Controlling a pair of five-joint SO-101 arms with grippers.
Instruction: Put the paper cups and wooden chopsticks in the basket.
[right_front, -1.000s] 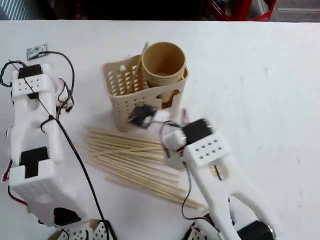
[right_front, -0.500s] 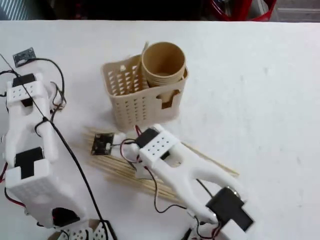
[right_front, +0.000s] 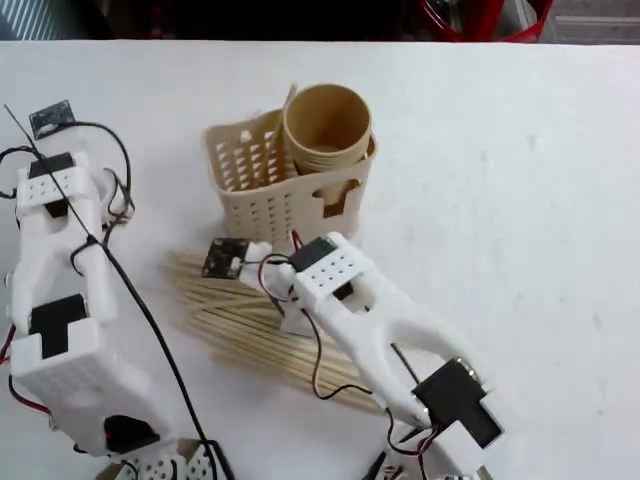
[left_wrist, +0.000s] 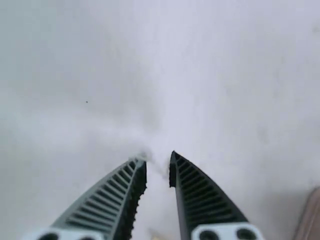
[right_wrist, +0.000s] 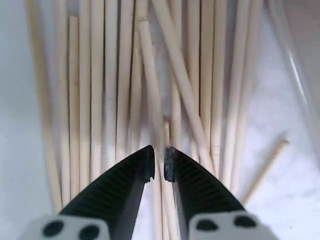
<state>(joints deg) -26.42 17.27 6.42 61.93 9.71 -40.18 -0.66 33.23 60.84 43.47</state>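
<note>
A cream perforated basket (right_front: 270, 205) stands mid-table with a stack of paper cups (right_front: 327, 125) inside its right side. Several wooden chopsticks (right_front: 240, 318) lie fanned on the table in front of it. My right arm (right_front: 345, 300) reaches over them. In the right wrist view my right gripper (right_wrist: 158, 162) is shut to a narrow slit just above the chopsticks (right_wrist: 125, 90); one stick runs under the slit, and I cannot tell whether it is gripped. My left gripper (left_wrist: 157, 162) is shut over bare table, and its arm (right_front: 55, 230) lies along the left edge.
A cable trails from the left arm (right_front: 140, 300) down to the front edge, left of the chopsticks. One chopstick (right_wrist: 265, 167) lies apart from the pile. White table (right_front: 500, 180) stretches free to the right of the basket and behind it.
My right arm swung from the basket's front down and left over the chopsticks, then shifted slightly back toward the basket. The left arm drew back a little and then stayed put.
</note>
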